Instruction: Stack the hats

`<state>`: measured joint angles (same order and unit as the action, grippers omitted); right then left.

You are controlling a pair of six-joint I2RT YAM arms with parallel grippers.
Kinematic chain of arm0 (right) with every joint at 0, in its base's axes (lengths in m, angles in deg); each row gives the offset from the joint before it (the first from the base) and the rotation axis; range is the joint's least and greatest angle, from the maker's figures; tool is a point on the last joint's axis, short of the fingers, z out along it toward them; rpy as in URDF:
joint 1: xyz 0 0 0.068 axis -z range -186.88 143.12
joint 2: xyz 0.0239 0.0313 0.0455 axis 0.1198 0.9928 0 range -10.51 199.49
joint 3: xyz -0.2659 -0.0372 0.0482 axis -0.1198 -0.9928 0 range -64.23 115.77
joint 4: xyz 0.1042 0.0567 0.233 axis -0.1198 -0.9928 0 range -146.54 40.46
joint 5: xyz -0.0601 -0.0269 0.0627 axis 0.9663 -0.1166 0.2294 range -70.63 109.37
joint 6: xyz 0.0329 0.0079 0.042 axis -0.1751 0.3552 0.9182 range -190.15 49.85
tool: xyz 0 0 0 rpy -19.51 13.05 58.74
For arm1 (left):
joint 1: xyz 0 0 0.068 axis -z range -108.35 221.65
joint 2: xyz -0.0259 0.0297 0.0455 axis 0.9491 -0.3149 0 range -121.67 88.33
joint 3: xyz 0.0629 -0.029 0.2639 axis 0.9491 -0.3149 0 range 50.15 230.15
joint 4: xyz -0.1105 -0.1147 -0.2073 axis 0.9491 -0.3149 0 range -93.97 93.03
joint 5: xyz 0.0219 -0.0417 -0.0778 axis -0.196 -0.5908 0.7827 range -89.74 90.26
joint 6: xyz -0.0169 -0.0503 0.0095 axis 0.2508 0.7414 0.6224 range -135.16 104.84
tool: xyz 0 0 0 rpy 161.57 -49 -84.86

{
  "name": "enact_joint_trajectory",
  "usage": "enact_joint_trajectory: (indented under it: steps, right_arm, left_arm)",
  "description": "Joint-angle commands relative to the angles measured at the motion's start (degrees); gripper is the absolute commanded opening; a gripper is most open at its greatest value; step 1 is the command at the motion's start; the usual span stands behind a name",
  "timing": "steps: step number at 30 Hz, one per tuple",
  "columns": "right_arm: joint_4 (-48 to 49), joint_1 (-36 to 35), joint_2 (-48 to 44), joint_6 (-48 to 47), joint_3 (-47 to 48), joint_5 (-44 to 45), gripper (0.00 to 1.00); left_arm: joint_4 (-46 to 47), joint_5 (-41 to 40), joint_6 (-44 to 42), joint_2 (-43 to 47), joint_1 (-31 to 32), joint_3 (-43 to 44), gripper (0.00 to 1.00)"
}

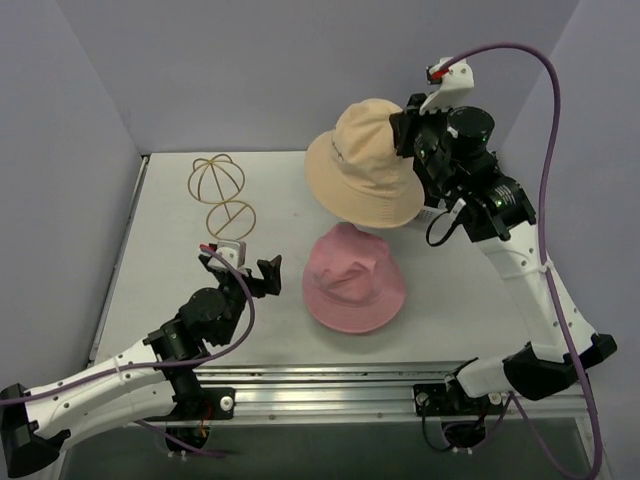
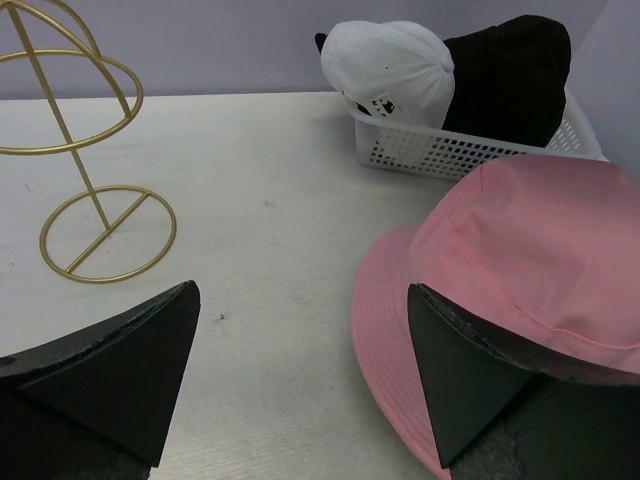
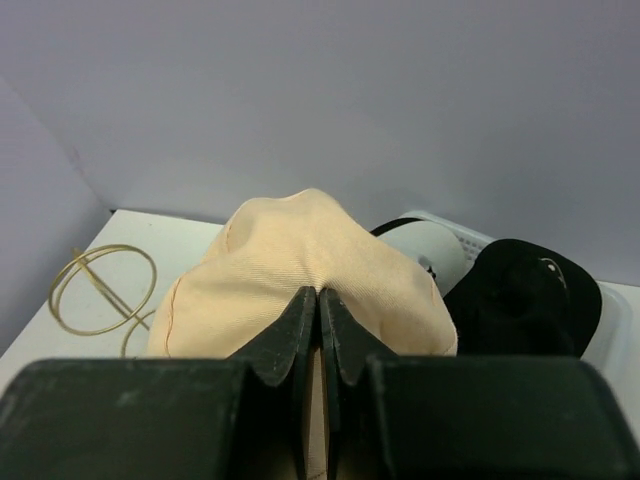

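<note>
My right gripper (image 1: 408, 128) (image 3: 320, 296) is shut on a pinch of the tan bucket hat's (image 1: 364, 166) (image 3: 300, 245) crown and holds it in the air, behind and above the pink bucket hat (image 1: 352, 279) (image 2: 530, 250). The pink hat lies brim down on the table. My left gripper (image 1: 246, 268) (image 2: 300, 335) hovers just left of it, open and empty, its right finger (image 2: 460, 375) beside the pink brim. A white cap (image 2: 395, 58) (image 3: 442, 252) and a black hat (image 2: 510, 70) (image 3: 522, 298) sit in the basket.
A white mesh basket (image 2: 470, 152) stands at the back right, mostly hidden by my right gripper and arm in the top view. One gold wire frame stands at the back left; it is close to my left gripper.
</note>
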<state>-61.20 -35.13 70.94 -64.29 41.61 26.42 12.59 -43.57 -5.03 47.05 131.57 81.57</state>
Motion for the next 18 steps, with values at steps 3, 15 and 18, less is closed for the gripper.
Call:
enact_joint_trajectory:
  steps: [3, 15, 18]
  right_arm:
    - [2.1, -6.5, -6.7, 0.6, -7.6, 0.3, 0.00]
    - [4.8, -18.9, -14.6, 2.3, -20.6, 3.9, 0.00]
    - [5.5, -21.0, -16.6, 3.2, -24.7, 5.4, 0.00]
  left_arm:
    - [-0.9, -1.6, 1.9, 4.4, 0.0, 1.5, 0.94]
    - [-12.9, 5.4, 14.9, 8.8, -0.1, 9.2, 0.94]
    - [-16.3, 7.6, 16.9, 6.0, -0.2, 12.2, 0.94]
